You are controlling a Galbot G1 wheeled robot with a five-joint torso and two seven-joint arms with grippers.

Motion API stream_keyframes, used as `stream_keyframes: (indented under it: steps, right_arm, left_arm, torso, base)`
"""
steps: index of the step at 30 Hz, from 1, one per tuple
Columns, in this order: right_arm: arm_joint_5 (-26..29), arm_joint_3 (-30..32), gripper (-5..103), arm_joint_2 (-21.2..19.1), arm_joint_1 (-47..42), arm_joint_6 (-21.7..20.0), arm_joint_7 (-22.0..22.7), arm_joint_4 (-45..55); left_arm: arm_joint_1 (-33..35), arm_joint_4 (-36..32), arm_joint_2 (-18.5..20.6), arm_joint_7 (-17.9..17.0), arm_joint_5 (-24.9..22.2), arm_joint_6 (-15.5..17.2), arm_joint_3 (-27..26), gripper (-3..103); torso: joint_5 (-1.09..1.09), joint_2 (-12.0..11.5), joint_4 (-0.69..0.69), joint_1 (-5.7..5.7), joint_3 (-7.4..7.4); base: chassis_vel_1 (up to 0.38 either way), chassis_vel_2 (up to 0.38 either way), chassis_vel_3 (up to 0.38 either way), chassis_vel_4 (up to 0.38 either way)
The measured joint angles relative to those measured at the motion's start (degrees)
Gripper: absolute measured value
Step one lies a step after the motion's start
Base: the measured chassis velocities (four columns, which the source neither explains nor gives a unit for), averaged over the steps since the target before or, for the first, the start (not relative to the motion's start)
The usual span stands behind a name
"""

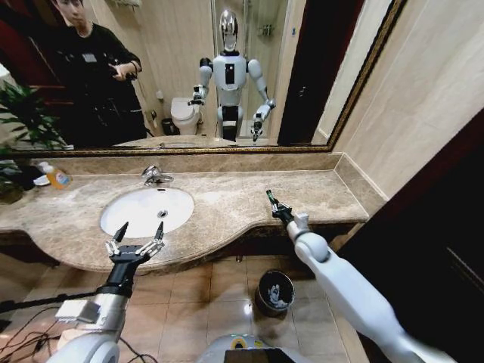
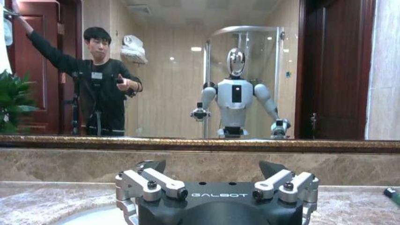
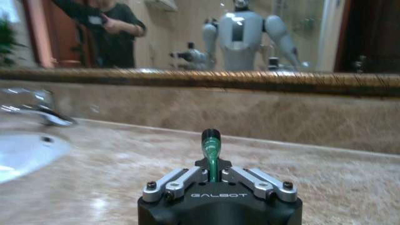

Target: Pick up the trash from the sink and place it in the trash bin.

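trash bin (image 1: 274,292) contents unclear, sink (image 3: 25,152) cut off

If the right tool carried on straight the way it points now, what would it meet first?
The right tool, shut on the green stick, points across bare counter toward the back wall. The stick's tip would probably meet the marble ledge under the mirror first; depth is unclear.

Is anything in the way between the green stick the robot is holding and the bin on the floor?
Yes, the counter. The right gripper holds the green stick above the marble top, and the bin stands on the floor below, in front of the counter's edge. The stick must clear that edge before it goes down. Nothing else visible blocks it.
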Motion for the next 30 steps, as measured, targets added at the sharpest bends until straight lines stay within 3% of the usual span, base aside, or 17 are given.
stream_keyframes:
  steps: [2,8,13,22,30]
  right_arm:
    - [1.08,1.33,6,-2.2,-3.07,-1.01,-0.9,3.8]
    - [0.08,5.85,6,-2.53,-10.34,-0.48,-2.97,5.64]
    - [-3.24,12.02,6,1.49,-19.87,3.36,-5.76,3.55]
    - [-9.35,14.32,6,7.03,-28.95,11.87,-8.44,-5.81]
    - [-10.42,11.76,6,13.1,-28.85,12.31,-7.34,-14.94]
  left_arm:
    - [0.0,0.0,0.0,0.0,0.0,0.0,0.0,100]
    - [0.0,0.0,0.0,0.0,0.0,0.0,0.0,100]
    - [0.0,0.0,0.0,0.01,0.0,0.0,0.0,100]
    - [0.0,0.0,0.0,0.0,0.0,0.0,0.0,100]
    - [0.0,0.0,0.0,0.0,0.0,0.0,0.0,100]
  torso:
    - [-0.01,0.0,-0.03,0.0,0.0]
    - [-0.01,0.0,0.01,0.0,0.0]
    - [0.0,0.0,-0.01,0.0,0.0]
    - [-0.02,-0.01,-0.01,0.0,0.0]
    - [0.0,-0.01,-0.01,0.0,0.0]
  base:
    - [0.0,0.0,0.0,0.0]
    - [0.0,0.0,0.0,0.0]
    - [0.0,0.0,0.0,0.0]
    - [0.0,0.0,0.0,0.0]
    - [0.0,0.0,0.0,0.0]
